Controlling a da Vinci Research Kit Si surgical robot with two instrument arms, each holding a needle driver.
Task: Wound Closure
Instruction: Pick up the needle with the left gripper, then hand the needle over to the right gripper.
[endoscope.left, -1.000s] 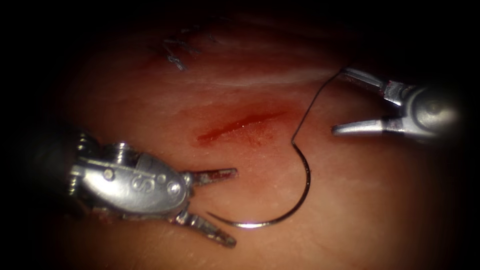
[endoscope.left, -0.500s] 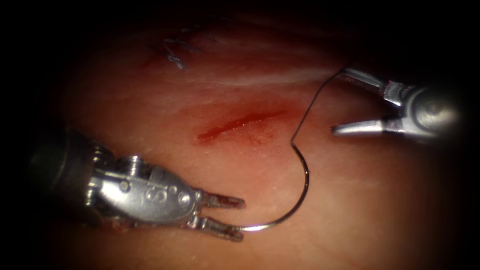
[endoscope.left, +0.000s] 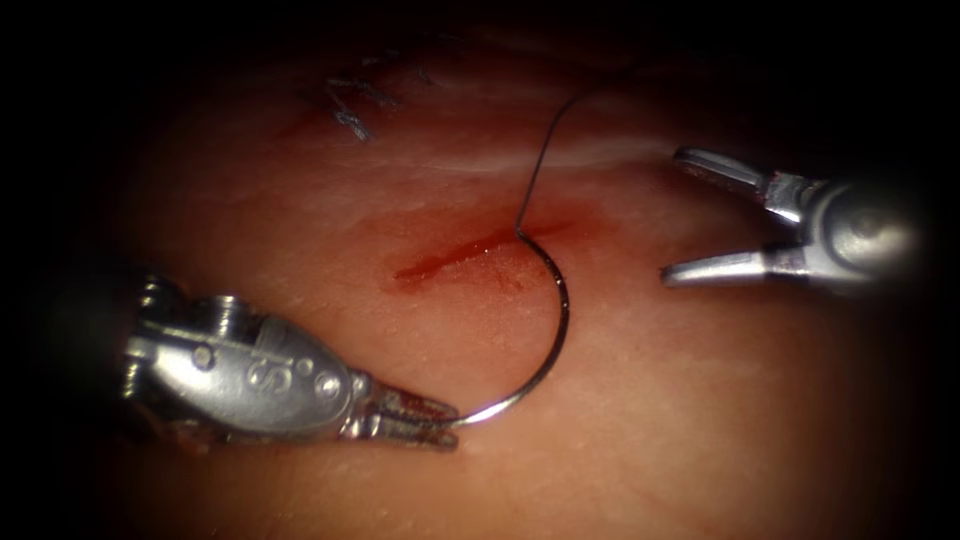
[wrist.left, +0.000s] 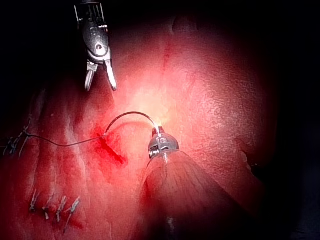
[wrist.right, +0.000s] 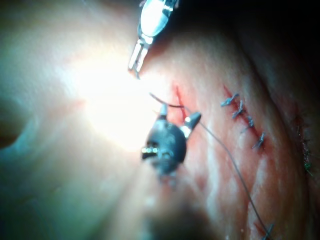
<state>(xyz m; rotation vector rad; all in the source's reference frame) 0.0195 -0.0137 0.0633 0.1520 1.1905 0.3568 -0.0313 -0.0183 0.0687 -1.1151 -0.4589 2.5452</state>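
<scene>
1. Gripping the needle near its pointed end, the left tool is seen at about 8 o'clock in the endoscope view, its jaws clenched on the steel.
2. The needle's curve is carried up from those jaws toward 1 o'clock, and its thread end is laid at the right end of the cut; whether it touches the tissue there cannot be told. No part of the needle is seen buried in the tissue.
3. Compared with a second ago, the needle has been taken up by the left tool, which was open beside it then, and has been shifted leftward so that its tail now lies over the cut instead of right of it.
4. The thread is led from the needle's tail toward 12 o'clock, across the pale band of the tissue.
5. The right tool is held at 3 o'clock, right of the cut, with its jaws released and spread wide; nothing is held in them, and the thread that ran by the upper jaw earlier now lies apart from it.
6. Red fluid is seen along the cut.
7. Earlier stitches are seen at 11 o'clock, well apart from both tools.
</scene>
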